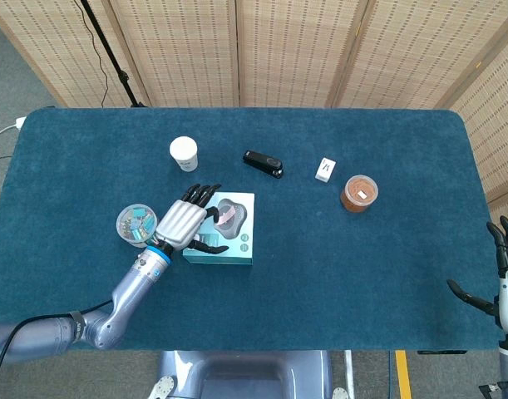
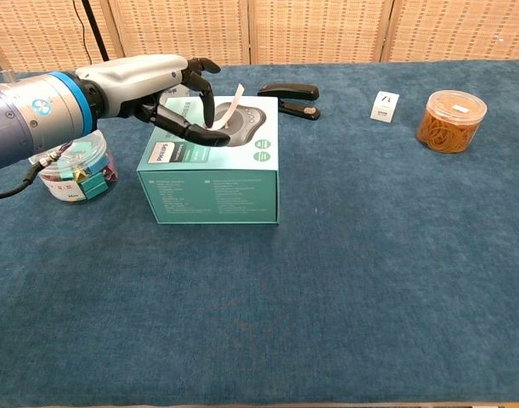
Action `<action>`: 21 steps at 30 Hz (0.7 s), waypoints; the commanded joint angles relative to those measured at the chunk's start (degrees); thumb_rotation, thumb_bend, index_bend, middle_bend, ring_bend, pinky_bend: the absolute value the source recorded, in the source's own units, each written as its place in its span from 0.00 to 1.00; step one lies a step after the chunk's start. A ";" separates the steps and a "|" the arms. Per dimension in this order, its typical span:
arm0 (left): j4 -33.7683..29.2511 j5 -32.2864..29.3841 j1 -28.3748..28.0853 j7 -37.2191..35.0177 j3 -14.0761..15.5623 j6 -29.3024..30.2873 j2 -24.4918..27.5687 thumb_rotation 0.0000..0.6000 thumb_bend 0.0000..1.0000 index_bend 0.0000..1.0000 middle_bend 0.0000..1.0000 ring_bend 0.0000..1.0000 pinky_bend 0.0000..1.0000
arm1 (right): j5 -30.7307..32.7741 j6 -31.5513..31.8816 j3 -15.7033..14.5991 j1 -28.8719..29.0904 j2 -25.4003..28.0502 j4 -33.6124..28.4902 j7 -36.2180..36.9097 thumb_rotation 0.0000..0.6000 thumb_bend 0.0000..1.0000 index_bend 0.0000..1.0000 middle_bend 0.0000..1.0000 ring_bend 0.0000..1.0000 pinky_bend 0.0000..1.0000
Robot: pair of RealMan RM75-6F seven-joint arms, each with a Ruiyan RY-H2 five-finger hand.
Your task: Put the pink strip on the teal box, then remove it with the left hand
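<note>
The left hand (image 2: pixel 161 98) reaches over the top of the teal box (image 2: pixel 213 183), which sits on the blue tabletop (image 2: pixel 344 289) left of centre. Its thumb and fingertips stand apart, not holding the pink strip (image 2: pixel 228 107), and the strip stands up from the box lid, curving away toward the far side of the box. In the chest view the strip's free end rises clear of the box lid. The other fingers (image 2: pixel 200 71) arch above the lid, close together. In the head view the same hand (image 1: pixel 184 223) covers the left part of the box (image 1: pixel 237 241), with the strip (image 1: pixel 224 216) showing as a pale pink patch on the printed lid.

The right hand (image 1: pixel 505 274) hangs off the right edge of the tabletop, well apart from everything, holding nothing, with its fingers spread.

A clear tub of coloured clips (image 2: pixel 76 174) sits just beside the box on its left. Beyond the box lies a black stapler (image 2: pixel 289 93), with a white cup (image 1: pixel 184 154) to its left. Further right stand a small white box (image 2: pixel 385 107) and a round tub of rubber bands (image 2: pixel 451 120)
</note>
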 commanded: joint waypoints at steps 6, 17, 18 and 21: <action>1.45 -0.92 -0.49 0.03 -0.19 -0.81 -0.66 0.35 0.00 0.46 0.00 0.00 0.00 | -0.02 -0.09 0.01 -0.05 0.10 -0.06 0.13 1.00 0.00 0.03 0.00 0.00 0.00; -0.63 -0.38 -0.99 1.87 0.09 0.02 -1.00 0.35 0.00 0.46 0.00 0.00 0.00 | 0.02 -0.24 0.08 -0.11 0.33 -0.24 0.62 1.00 0.00 0.03 0.00 0.00 0.00; -0.69 -0.50 -1.04 2.06 0.09 0.07 -1.08 0.35 0.00 0.46 0.00 0.00 0.00 | 0.02 -0.23 0.09 -0.13 0.35 -0.24 0.66 1.00 0.00 0.03 0.00 0.00 0.00; -0.60 -0.73 -1.25 2.67 0.04 0.23 -1.32 0.35 0.00 0.46 0.00 0.00 0.00 | 0.09 -0.22 0.10 -0.20 0.43 -0.25 0.78 1.00 0.00 0.03 0.00 0.00 0.00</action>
